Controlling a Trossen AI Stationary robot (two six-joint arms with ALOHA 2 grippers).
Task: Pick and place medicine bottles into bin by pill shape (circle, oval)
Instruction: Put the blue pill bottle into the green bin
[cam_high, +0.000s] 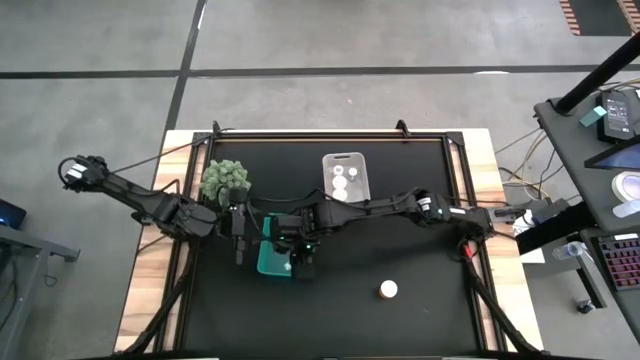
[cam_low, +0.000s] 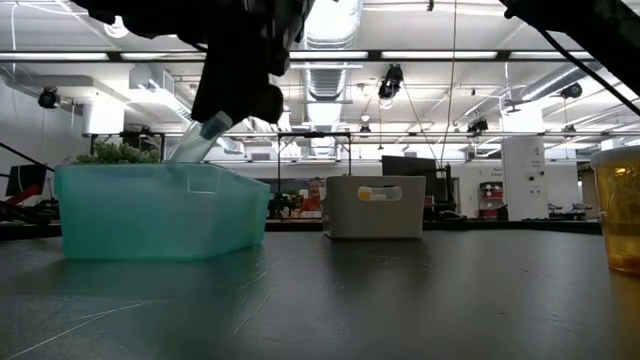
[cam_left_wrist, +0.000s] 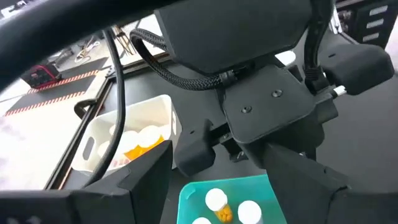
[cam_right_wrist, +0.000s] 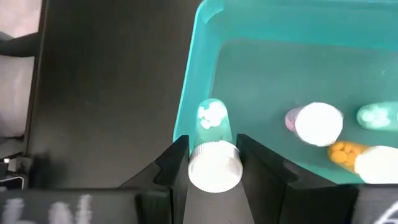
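Your left end effector (cam_high: 238, 232) sits beside the plant (cam_high: 224, 180), left of the teal bin (cam_high: 272, 262); can't tell if it's spread or pressed together. Your right end effector (cam_right_wrist: 213, 163) pinches a clear medicine bottle (cam_right_wrist: 213, 147), white round pills inside, over the teal bin's edge. White bin (cam_high: 345, 176) holds bottles further back. One white-capped bottle (cam_high: 388, 290) stands alone on the worktop (cam_high: 420, 310), right.

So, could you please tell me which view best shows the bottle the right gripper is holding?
The right wrist view: the clear bottle sits between the right gripper fingers over the teal bin. The low view shows it tilted; the others hide it.
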